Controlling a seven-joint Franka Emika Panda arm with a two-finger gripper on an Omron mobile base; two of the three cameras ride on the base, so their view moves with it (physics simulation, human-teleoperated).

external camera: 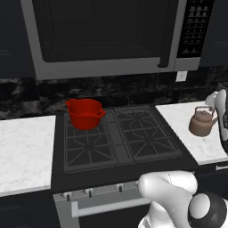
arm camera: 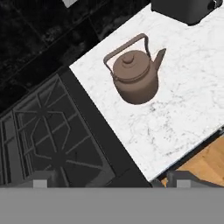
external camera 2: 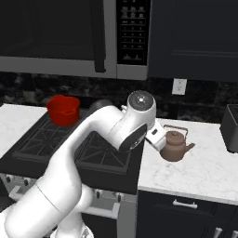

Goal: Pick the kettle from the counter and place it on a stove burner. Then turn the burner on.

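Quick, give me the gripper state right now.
Gripper: open, holding nothing; it hangs above the counter, with the kettle standing free ahead of it.

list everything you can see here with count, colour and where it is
kettle: 1, copper-brown, upright on the counter right of the cooktop, held by nothing
counter: 2 stretches, white marble, either side of the cooktop
stove burner: several alike, black grates on the cooktop between the counters
pot: 1, red, two handles, on the back left burner
knobs: a row, silver, along the stove front
microwave: 1, grey with dark door, above the cooktop
wall outlet: 1, white, on the dark backsplash
dark appliance: 1, black, right end of the counter, cut off
arm: 1, white, reaching towards the kettle
gripper: 1, dark tips, open, above the counter edge
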